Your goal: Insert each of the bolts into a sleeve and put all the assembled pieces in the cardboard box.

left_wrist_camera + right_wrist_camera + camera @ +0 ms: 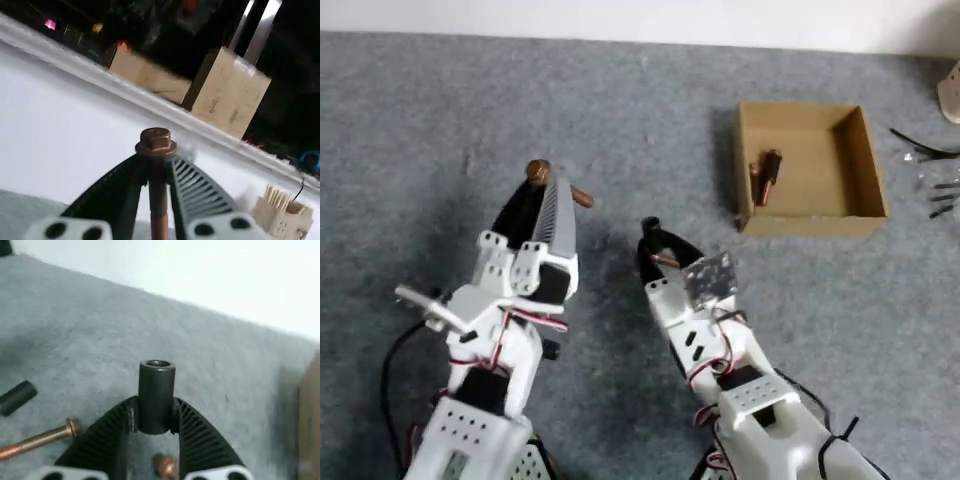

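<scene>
Bolt (157, 175) is standing head-up, with the left fingers (197, 187) clamping its shank just under the head. Right fingers (197, 432) are gripping a sleeve (156, 395) by its lower half, bore showing. A spare bolt (40, 438) and spare sleeve (17, 397) are lying on the tabletop (225, 365). The cardboard box (865, 150) is holding one assembled piece (765, 178). Judging both parts as rigid, smooth metal, likely pivoting under a light pinch. Gripping near the head is looking best.

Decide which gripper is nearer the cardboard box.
Right. The right gripper, holding a sleeve, is a short way from the cardboard box; the left gripper, holding a bolt, sits farther away.
</scene>
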Robot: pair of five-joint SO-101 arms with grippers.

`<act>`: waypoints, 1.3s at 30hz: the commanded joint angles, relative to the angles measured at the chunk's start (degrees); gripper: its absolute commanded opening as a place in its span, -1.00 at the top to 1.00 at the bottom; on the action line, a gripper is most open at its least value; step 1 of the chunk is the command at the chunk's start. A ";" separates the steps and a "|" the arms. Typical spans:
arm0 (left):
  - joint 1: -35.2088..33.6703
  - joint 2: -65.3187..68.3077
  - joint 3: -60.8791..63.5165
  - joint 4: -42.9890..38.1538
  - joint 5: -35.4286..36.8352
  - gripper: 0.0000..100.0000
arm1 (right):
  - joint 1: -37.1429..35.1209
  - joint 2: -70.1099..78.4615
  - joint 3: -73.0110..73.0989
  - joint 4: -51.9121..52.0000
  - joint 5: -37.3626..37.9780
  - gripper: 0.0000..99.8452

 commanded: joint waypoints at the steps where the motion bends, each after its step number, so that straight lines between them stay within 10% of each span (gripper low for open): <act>1: 4.97 -8.40 1.45 11.78 0.53 0.99 | -4.00 -1.71 3.03 -5.49 9.93 0.99; 6: 9.36 -16.92 1.01 25.85 0.35 0.99 | -5.05 -1.71 5.23 -9.63 16.09 0.99; 39: 5.58 -15.96 1.01 25.14 0.70 0.99 | -5.14 -1.71 6.73 -13.14 16.35 0.99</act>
